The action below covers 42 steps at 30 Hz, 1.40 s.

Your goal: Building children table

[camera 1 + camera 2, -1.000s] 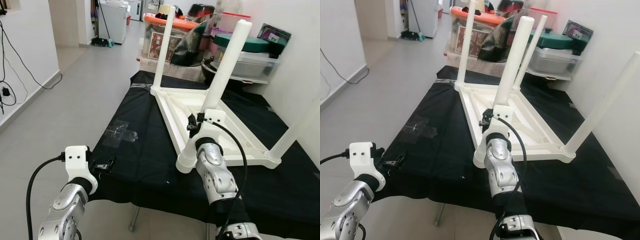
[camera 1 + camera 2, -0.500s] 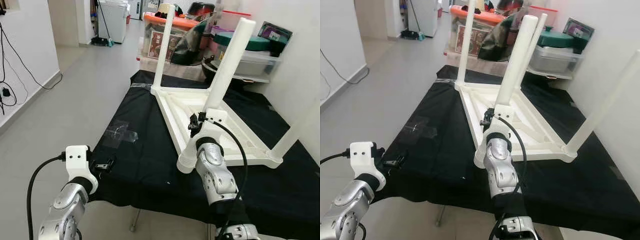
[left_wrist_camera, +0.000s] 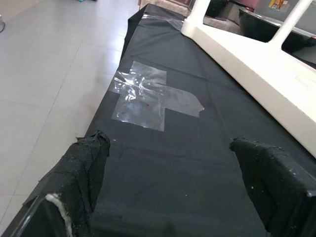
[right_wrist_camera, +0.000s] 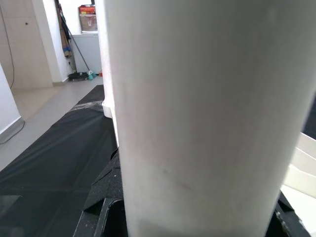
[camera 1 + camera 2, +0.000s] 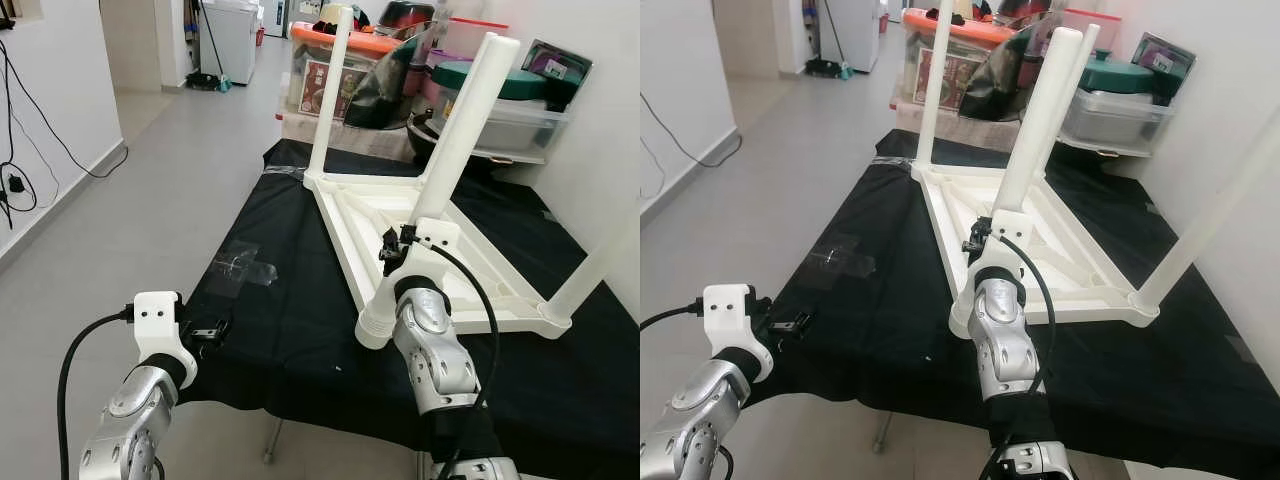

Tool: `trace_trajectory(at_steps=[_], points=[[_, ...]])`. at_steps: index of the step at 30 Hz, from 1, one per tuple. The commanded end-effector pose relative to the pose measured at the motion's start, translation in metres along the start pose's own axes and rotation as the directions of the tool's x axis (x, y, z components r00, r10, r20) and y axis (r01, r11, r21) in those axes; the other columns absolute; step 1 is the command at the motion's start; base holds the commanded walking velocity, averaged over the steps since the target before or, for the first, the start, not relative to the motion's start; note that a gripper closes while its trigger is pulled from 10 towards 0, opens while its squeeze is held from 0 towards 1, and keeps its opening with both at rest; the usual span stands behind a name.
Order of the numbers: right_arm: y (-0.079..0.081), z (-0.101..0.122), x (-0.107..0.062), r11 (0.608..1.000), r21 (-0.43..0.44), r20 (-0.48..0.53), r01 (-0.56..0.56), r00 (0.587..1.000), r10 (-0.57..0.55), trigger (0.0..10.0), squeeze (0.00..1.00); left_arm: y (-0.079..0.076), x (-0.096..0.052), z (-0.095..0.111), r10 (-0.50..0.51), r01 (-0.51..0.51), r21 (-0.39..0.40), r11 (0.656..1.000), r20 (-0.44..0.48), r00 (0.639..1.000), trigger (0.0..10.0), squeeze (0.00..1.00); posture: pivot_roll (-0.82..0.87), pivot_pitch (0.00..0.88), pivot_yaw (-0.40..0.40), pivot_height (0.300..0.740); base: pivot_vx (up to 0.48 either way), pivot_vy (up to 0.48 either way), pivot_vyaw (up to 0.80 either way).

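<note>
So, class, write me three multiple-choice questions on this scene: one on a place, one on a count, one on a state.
1. Where does the clear tape patch lie?
A on the black cloth
B on the floor
C on a bin lid

2. How many legs does the upturned white table have standing up?
A one
B four
C six

3. What is the left gripper doing?
A clamping the tape
B open, holding nothing
C gripping a leg

Answers: 1 A, it is stuck to the black cloth. 2 B, the right eye view shows four. 3 B, its fingers are spread over bare cloth.

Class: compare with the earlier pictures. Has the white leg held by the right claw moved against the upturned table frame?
Yes, slightly. The white leg in the right claw has tipped a little further right at its top, judged against the frame's far upright leg.
</note>
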State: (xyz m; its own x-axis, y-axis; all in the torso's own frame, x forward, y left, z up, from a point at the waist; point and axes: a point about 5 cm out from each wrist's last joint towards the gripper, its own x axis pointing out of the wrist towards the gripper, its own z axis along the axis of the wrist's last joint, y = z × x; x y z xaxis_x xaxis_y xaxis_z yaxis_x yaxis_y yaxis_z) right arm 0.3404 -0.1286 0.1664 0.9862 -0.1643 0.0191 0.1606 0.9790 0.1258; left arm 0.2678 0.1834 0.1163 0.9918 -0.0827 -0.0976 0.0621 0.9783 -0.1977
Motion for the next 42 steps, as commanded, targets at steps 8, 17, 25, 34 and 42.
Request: trace_trajectory(at_steps=[8,17,25,34,42], points=[[-0.022,-0.018,-0.003,0.995,-0.009,-0.147,0.097,0.984,-0.097,10.0,0.00,-0.004,0.004,0.000,-0.027,0.028,0.021,0.999,-0.011,1.000,10.0,0.00,0.12,0.000,-0.102,0.740,0.000,0.000,0.00],[-0.017,-0.008,-0.004,0.996,0.023,-0.147,0.081,0.986,-0.077,10.0,0.00,-0.005,0.005,-0.001,-0.034,0.034,0.021,0.999,-0.015,0.999,10.0,0.00,0.11,0.000,-0.103,0.740,0.000,0.000,0.00],[-0.016,-0.006,-0.007,0.996,0.053,-0.139,0.073,0.988,-0.065,10.0,0.59,-0.004,0.005,-0.003,-0.034,0.034,0.023,0.999,-0.022,0.999,10.0,0.00,0.11,0.000,-0.102,0.740,0.000,0.000,0.00],[-0.014,0.018,-0.010,0.997,0.081,-0.042,0.016,0.999,-0.013,10.0,1.00,-0.004,0.004,-0.004,-0.038,0.039,0.023,0.999,-0.027,0.999,10.0,0.00,0.11,0.000,-0.098,0.740,0.000,0.000,0.00],[-0.012,0.053,-0.008,0.979,0.088,0.083,-0.183,0.981,0.176,10.0,1.00,-0.003,0.004,-0.004,-0.044,0.045,0.025,0.999,-0.033,0.998,10.0,0.00,0.10,0.000,-0.091,0.740,0.000,0.000,0.00]])
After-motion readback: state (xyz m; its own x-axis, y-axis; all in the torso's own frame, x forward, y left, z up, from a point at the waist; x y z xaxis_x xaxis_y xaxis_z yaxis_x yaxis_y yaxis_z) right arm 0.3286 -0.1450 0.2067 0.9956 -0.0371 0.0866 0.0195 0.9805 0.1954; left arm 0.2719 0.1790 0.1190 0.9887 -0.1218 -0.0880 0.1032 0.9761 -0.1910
